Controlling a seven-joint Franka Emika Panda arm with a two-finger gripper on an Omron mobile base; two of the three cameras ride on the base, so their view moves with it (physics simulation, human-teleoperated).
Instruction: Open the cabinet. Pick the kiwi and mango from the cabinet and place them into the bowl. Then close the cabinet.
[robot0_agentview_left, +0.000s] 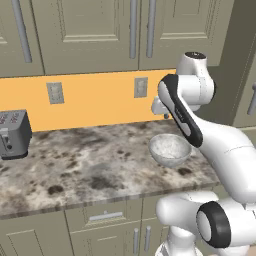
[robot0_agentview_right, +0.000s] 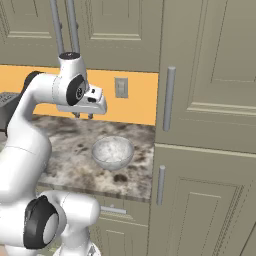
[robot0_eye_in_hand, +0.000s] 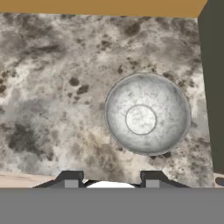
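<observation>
The gripper (robot0_agentview_right: 82, 115) is hanging above the marbled counter (robot0_agentview_left: 75, 165), its two dark fingertips (robot0_eye_in_hand: 71, 178) pointing straight down, standing partly apart and gripping nothing. Just below and a little forward of it, the speckled bowl (robot0_eye_in_hand: 146, 114) is sitting empty, near the counter's right end. The cabinet (robot0_agentview_left: 135, 30) is overhead, both panelled doors shut, its paired bar handles (robot0_agentview_right: 65, 25) running vertically. The kiwi and mango are presumably lying hidden behind those doors. Judging from this, the opening reach is going upward, toward the handles directly above the claw.
</observation>
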